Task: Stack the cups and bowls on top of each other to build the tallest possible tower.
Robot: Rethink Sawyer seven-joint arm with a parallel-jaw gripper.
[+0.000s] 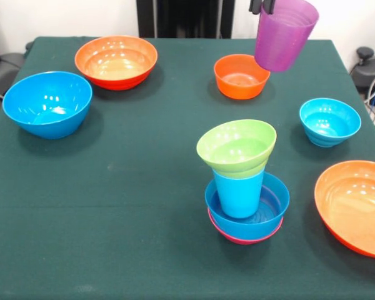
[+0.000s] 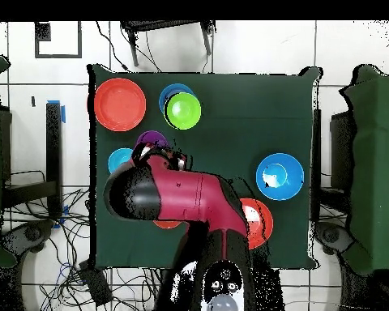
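Tower (image 1: 242,187) of pink bowl, blue bowl, light blue cup and green bowl stands part-built; tool (image 1: 262,6) grips purple cup (image 1: 284,34) aloft, five bowls unstacked on desk (image 1: 144,187).

Brightness: we see both views evenly and brightly lit, the green table cloth (image 1: 112,187) without dark corners.
Light source: we judge it overhead and diffuse, since the shadows fall short and close beneath each object.
Shadows: we note soft, faint ones beside the large blue bowl (image 1: 47,103) and under the tower (image 1: 244,187).
Glare: we find white highlights inside the orange bowl at the far side (image 1: 116,60), the blue bowl and the cyan bowl (image 1: 329,120); the purple cup (image 1: 284,32) glows translucent.
Focus: we see the front view slightly soft throughout.
Overhead view: we see the red arm (image 2: 194,198) casting no distinct shadow on the cloth.
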